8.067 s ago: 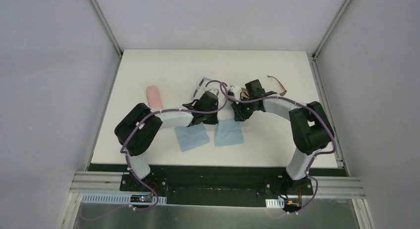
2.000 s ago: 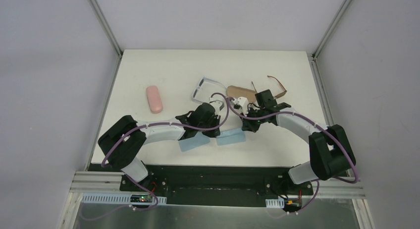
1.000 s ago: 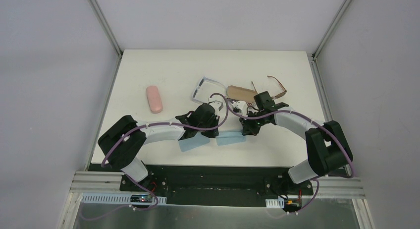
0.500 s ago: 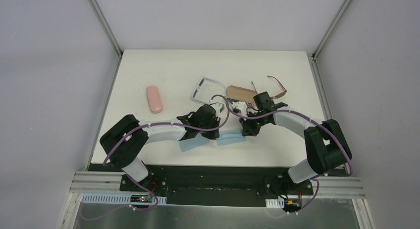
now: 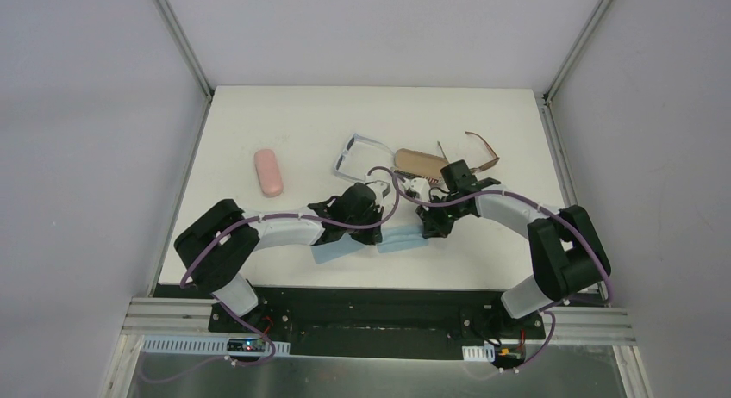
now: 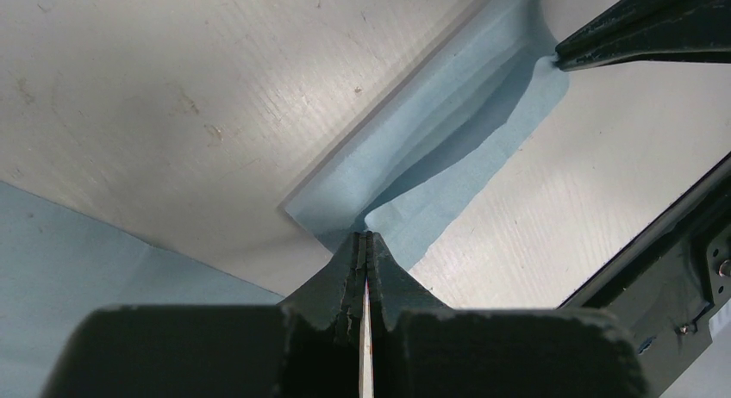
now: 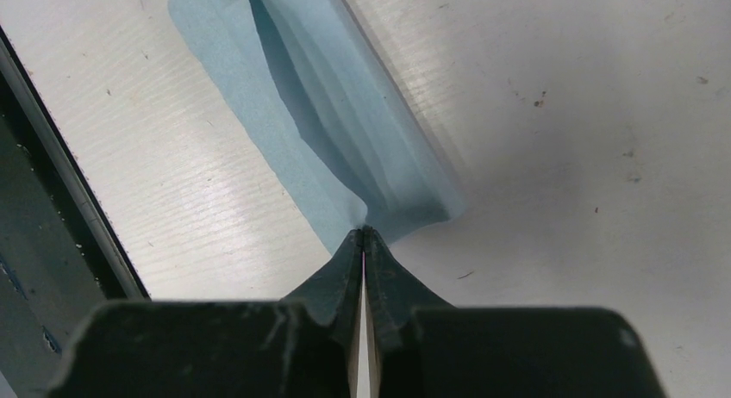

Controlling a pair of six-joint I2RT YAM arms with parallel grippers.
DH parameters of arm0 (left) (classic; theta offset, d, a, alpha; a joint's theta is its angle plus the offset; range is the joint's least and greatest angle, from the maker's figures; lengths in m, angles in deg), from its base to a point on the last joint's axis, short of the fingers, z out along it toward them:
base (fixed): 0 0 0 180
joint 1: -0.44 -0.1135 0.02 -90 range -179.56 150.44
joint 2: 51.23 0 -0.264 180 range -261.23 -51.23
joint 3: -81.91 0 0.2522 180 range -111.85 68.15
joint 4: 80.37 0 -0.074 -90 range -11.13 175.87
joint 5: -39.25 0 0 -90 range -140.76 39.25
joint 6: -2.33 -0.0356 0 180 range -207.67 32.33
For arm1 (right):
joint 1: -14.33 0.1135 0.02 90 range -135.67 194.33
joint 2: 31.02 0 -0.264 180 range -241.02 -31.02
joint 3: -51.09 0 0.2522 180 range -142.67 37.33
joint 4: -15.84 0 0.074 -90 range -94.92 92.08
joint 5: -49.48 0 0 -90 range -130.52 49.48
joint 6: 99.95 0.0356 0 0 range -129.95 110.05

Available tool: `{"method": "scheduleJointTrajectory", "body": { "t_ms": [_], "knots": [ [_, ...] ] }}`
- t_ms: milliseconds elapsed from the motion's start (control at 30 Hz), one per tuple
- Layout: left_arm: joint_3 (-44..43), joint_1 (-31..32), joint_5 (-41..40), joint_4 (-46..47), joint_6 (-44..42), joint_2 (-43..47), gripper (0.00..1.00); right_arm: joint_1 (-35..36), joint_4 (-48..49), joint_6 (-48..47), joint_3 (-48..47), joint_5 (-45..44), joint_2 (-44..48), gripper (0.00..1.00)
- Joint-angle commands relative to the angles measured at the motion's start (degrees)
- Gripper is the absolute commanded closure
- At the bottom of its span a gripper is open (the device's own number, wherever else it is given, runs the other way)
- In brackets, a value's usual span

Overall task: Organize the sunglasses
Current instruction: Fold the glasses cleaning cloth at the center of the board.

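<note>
The pale lilac sunglasses (image 5: pixel 353 151) lie open at the back middle of the table. The brown-framed sunglasses (image 5: pixel 483 153) lie at the back right. No gripper touches either pair. My left gripper (image 5: pixel 380 232) is shut on the left end of the right-hand light blue cloth (image 5: pixel 401 239), which is folded into a narrow strip. In the left wrist view the closed jaws (image 6: pixel 366 236) pinch its corner (image 6: pixel 448 148). My right gripper (image 5: pixel 425 229) is shut on the cloth's other end. In the right wrist view that gripper (image 7: pixel 363 232) holds the cloth (image 7: pixel 345 114).
A pink case (image 5: pixel 268 172) lies at the left. A tan oblong case (image 5: pixel 419 161) lies between the two pairs of glasses. A second light blue cloth (image 5: pixel 332 250) lies flat under my left arm and also shows in the left wrist view (image 6: pixel 69 260). The table's front edge (image 5: pixel 388 286) is close.
Since the earliest frame both grippers have come down toward the front onto the right cloth and folded it into a strip. Over the last second almost nothing has moved.
</note>
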Motion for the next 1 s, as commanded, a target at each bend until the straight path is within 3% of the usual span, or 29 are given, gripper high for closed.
{"method": "scheduleJointTrajectory", "body": {
  "t_ms": [0,400,567,967],
  "knots": [
    [0.41,0.48,0.42,2.44,0.79,0.92,0.99,-0.57,-1.44,-2.31,-0.64,2.43,0.07,0.93],
    [1.06,0.37,-2.52,0.21,0.12,10.98,0.58,-4.45,-5.97,-4.49,-3.90,5.69,4.06,0.83],
    [-0.97,-2.19,-3.71,-2.53,-4.27,8.48,0.56,-4.46,-5.69,-5.65,-5.80,5.75,3.99,0.80],
    [-2.80,-5.62,2.37,-0.46,-8.62,1.81,0.54,-4.49,-5.57,-8.76,-12.66,10.33,-7.01,0.66]
  ]
}}
